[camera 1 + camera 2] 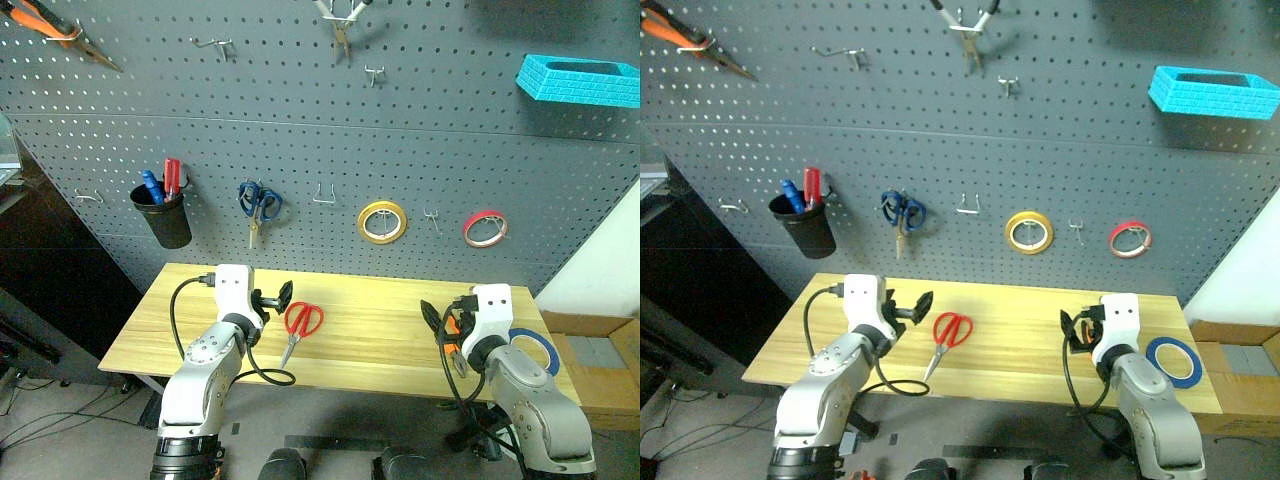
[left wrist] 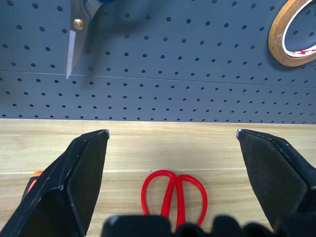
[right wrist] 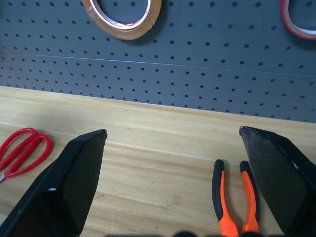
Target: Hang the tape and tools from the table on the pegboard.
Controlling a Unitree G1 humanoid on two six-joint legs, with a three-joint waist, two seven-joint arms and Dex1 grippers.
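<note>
Red-handled scissors [image 1: 300, 325] lie closed on the light wood table [image 1: 370, 300], handles towards the pegboard [image 1: 400, 130]. My left gripper [image 1: 273, 297] hovers just left of them, open and empty; in its wrist view the red handles [image 2: 174, 195] sit between the fingers. My right gripper [image 1: 438, 318] is open and empty over the table's right part. Orange-and-black pliers [image 3: 234, 197] lie just under it, by one finger. The blue tape [image 1: 1173, 360] lies flat near the right end. A sliver of orange [image 2: 33, 180] shows beside a left finger; I cannot tell what it is.
On the pegboard hang a yellow roll [image 1: 383, 221], a red-pink roll [image 1: 485, 228], blue-handled scissors [image 1: 259, 205], a black cup of pens [image 1: 162, 215], a blue basket [image 1: 580, 78] and tools along the top. Bare hooks [image 1: 323, 195] stand between them. Cardboard boxes [image 1: 600, 370] sit right of the table.
</note>
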